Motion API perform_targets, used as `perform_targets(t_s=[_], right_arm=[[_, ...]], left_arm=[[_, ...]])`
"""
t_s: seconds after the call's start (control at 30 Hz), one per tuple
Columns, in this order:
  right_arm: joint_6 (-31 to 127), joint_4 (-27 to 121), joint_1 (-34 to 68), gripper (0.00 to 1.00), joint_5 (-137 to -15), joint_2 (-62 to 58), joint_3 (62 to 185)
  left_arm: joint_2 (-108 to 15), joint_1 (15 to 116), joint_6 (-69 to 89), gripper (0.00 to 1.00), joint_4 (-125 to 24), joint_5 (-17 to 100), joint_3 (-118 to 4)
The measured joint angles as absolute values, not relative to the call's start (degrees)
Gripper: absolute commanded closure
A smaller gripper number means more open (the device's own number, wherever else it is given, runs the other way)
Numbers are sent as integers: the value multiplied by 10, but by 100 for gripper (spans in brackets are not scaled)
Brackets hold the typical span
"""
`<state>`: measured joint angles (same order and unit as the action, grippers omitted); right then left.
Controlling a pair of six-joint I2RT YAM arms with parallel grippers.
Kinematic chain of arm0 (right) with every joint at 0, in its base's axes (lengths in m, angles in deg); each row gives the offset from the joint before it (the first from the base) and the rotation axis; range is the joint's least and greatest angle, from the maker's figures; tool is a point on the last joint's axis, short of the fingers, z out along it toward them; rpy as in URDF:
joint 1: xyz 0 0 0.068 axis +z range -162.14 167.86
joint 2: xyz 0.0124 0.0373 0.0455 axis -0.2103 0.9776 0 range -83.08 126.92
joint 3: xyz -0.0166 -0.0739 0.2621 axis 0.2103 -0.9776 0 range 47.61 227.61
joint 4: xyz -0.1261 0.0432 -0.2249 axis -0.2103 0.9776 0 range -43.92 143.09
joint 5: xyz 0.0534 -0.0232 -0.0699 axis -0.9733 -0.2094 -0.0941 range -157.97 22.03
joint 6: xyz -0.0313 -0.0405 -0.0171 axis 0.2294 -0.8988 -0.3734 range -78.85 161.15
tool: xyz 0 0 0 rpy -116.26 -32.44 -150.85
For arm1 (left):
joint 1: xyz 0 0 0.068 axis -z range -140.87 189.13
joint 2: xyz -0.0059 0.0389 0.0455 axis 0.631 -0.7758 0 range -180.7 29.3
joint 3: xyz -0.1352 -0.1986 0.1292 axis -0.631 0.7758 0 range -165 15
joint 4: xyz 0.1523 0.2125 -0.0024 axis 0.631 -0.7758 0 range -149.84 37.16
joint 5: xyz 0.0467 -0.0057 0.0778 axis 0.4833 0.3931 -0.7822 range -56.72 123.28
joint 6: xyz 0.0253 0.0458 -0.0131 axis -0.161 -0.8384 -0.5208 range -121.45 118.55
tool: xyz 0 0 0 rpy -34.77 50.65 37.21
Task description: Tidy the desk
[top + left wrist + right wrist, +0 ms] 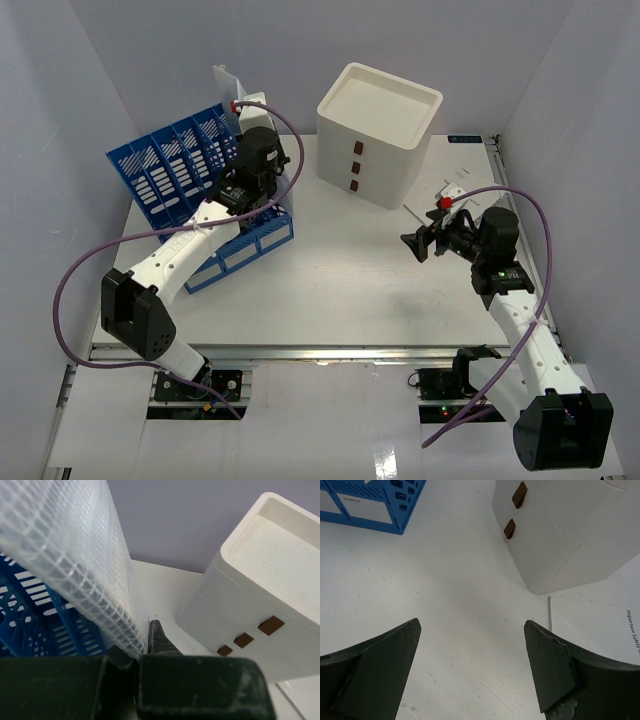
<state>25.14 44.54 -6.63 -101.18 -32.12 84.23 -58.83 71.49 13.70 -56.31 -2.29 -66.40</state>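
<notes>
My left gripper [145,645] is pinched tight on the side edge of a see-through mesh sheet [75,555]. The sheet stands up tall in the fingers and leans a little to one side. I think holding it by one edge like this lets it hang straight, so it can slide into a thin slot. Right beside it, on the left, is the blue file rack [175,175], and the top view shows my left arm reaching over that rack. I cannot tell if the sheet is inside a slot yet or just above one.

My right gripper [472,625] is wide open and holds nothing. It hovers over a bare part of the desk [330,290] with its fingers pointing toward the cream drawer box [380,130]. I guess it is waiting out of the way so the two arms do not bump.

The desk is the big white top under everything. The rack sits at its far left and the drawer box at the far middle. Just beside the box, on the right, lies a white booklet with a grey edge [549,612]. That looks like a thing left to tidy.
</notes>
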Motion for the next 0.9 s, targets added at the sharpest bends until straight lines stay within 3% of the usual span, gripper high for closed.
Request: perform_targets(t_s=[0.63,0.73,0.77,0.9], right_arm=[[252,445,-73,10,-1023,-320,841],[252,445,-77,10,-1026,-318,840],[252,444,-79,10,-1026,-318,839],[255,444,-95,10,-1022,-307,837]], left_arm=[[-575,716,-27,97,-429,-51,-567],[-571,716,-20,59,-429,-50,-551],[-570,715,-14,41,-430,-49,-547],[-565,715,28,11,-457,-26,-539]])
